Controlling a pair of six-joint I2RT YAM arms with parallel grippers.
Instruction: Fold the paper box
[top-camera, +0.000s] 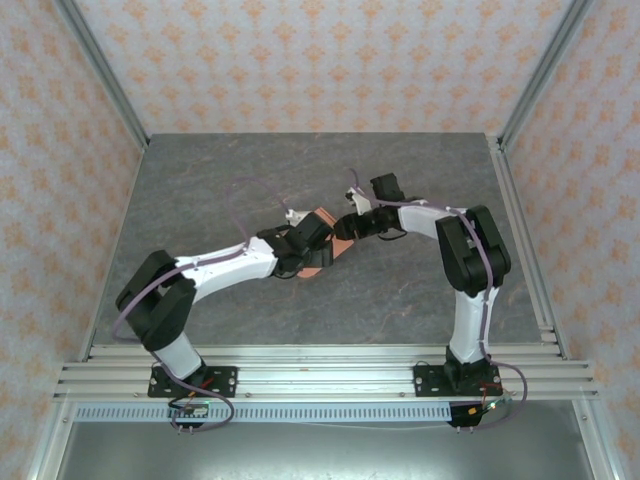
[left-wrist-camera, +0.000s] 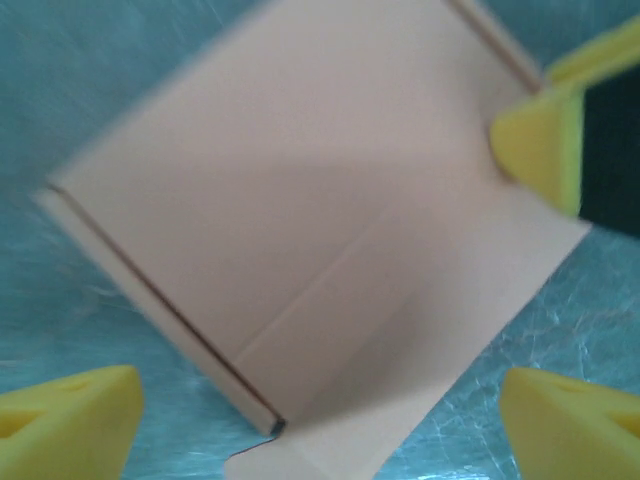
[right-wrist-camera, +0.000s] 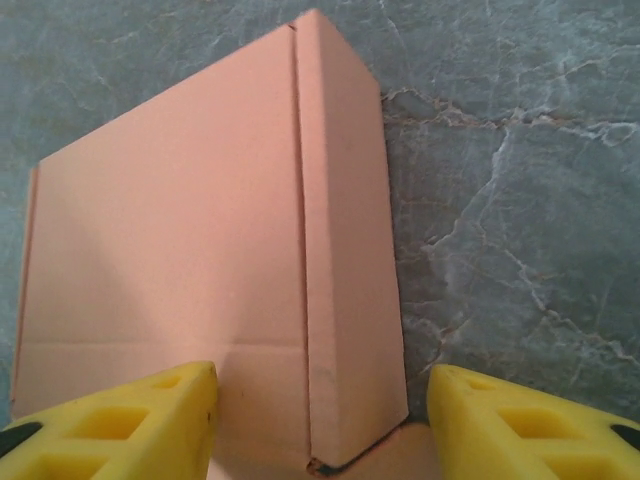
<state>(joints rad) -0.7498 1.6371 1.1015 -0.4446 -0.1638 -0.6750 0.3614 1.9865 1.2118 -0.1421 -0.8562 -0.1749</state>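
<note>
Yellow foam pads (left-wrist-camera: 70, 425) of left jaws spread wide, released, flanking the paper box (left-wrist-camera: 300, 200) without contact. Right jaws parted too, straddling one box corner, one pad (right-wrist-camera: 120, 420) over the top face, the other just beside the side wall; no clamp evident. Box lying flat mid-surface (top-camera: 250, 180), between both wrists. Not yet closed: walls up, lid down, but a loose flap sticks out flat at one end. That flap still has to be folded and tucked in; far side hidden. Around: patterned walls (top-camera: 300, 60), metal rail (top-camera: 320, 360) at near edge. Only crowding: the two wrists themselves.
</note>
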